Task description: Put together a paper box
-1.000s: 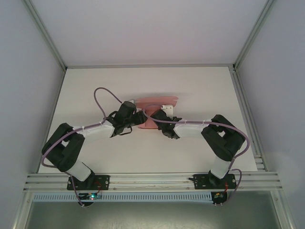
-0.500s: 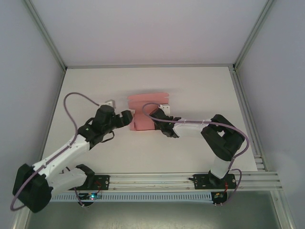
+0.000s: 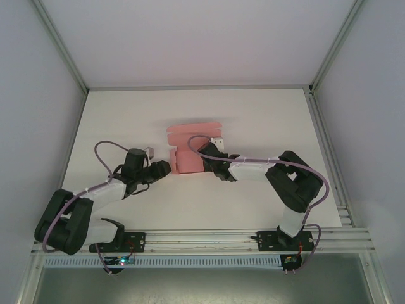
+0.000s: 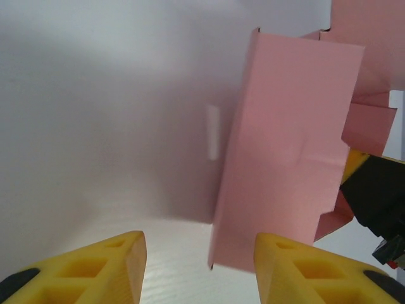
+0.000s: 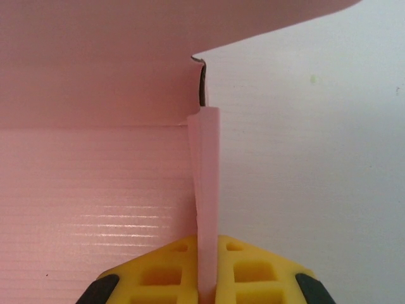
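Note:
The pink paper box [image 3: 190,147] lies mid-table, partly folded, with a tall back flap and raised side walls. My right gripper [image 3: 212,162] is at its right end. In the right wrist view that gripper [image 5: 207,282] is shut on the thin upright edge of the box's right wall [image 5: 206,177], with the box floor [image 5: 95,190] to the left. My left gripper [image 3: 162,168] sits just left of the box, apart from it. It is open [image 4: 199,272], with its yellow fingers [image 4: 95,269] spread and the box's left wall [image 4: 288,145] standing ahead between them.
A white table [image 3: 266,120] is bounded by an aluminium frame, with rails along the near edge [image 3: 202,239]. Purple cables loop over both arms. The right gripper's black body [image 4: 376,190] shows past the box in the left wrist view.
My left arm drew back from the box toward the left and near side, its gripper now clear of the card. The box shifted a little left; the right gripper stays clamped on it.

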Controlling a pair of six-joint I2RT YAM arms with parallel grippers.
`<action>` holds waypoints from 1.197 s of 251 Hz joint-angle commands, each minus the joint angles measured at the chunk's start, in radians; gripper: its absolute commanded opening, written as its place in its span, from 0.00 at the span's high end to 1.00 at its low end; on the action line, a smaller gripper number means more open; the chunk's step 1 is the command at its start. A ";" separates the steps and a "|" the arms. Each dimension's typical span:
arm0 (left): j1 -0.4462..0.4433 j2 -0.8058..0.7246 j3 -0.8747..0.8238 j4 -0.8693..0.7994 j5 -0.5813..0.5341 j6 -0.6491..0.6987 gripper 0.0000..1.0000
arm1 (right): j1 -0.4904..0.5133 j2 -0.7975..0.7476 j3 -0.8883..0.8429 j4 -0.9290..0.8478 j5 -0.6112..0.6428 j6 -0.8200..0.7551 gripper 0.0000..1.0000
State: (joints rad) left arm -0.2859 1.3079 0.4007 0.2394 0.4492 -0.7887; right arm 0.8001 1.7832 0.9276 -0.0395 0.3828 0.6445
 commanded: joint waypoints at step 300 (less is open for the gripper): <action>-0.330 0.454 0.504 -0.421 -0.691 0.235 0.99 | 0.018 0.023 0.007 -0.018 -0.010 -0.023 1.00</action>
State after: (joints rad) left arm -0.5827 1.6772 0.8795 -0.0200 -0.0170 -0.5632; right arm 0.7761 1.7962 0.9344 -0.0372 0.4576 0.6365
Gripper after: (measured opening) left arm 0.069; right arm 0.079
